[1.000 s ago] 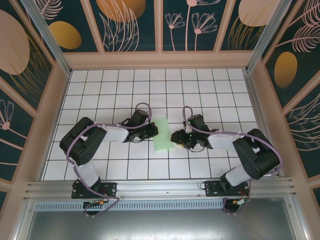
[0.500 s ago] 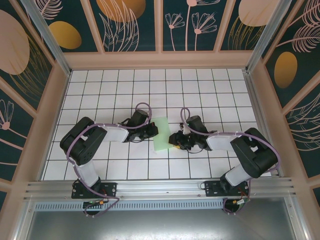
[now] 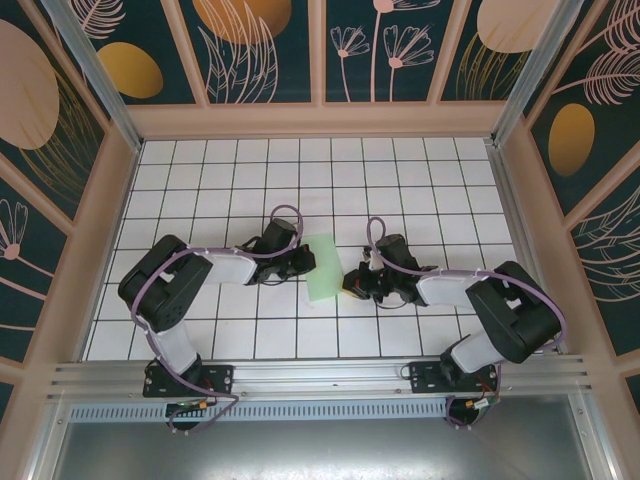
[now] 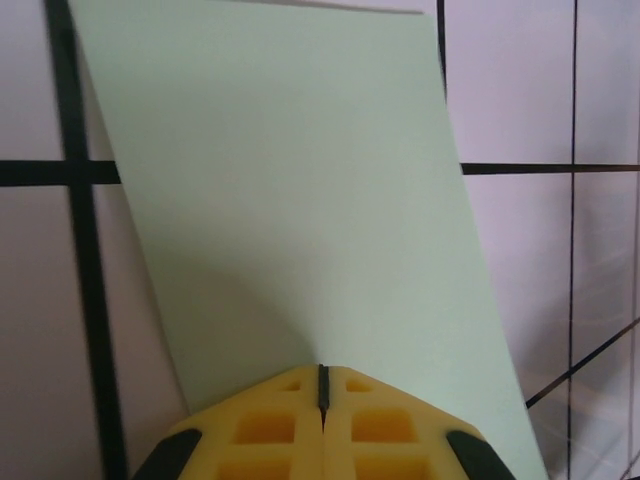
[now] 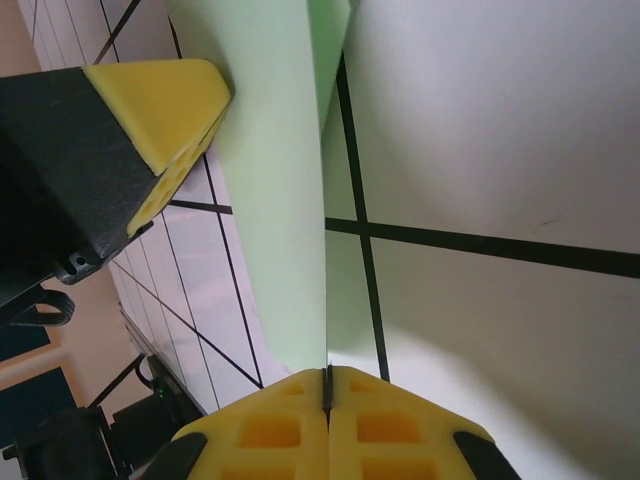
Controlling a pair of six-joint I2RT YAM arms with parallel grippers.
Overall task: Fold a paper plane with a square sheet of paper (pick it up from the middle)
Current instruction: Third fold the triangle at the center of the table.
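Observation:
The square sheet of paper (image 3: 322,266), pale mint-green and folded to a narrow upright rectangle, lies on the white grid tiles between the two arms. My left gripper (image 3: 309,262) is shut, its yellow tips (image 4: 322,368) over the paper (image 4: 290,200) near its left edge, nothing between the jaws. My right gripper (image 3: 349,284) is shut at the sheet's right side. In the right wrist view the paper's raised edge (image 5: 285,200) runs straight into the seam of the shut jaws (image 5: 327,372). The left gripper's yellow finger (image 5: 165,110) shows beyond the paper.
The tiled table (image 3: 300,170) is walled by a wooden frame (image 3: 320,120) at the back and sides. A metal rail (image 3: 320,375) runs along the near edge by the arm bases. Open tiles stretch behind the paper.
My right gripper has gone from open to shut on the paper's right edge and shifted slightly. The left arm and the paper have stayed in place.

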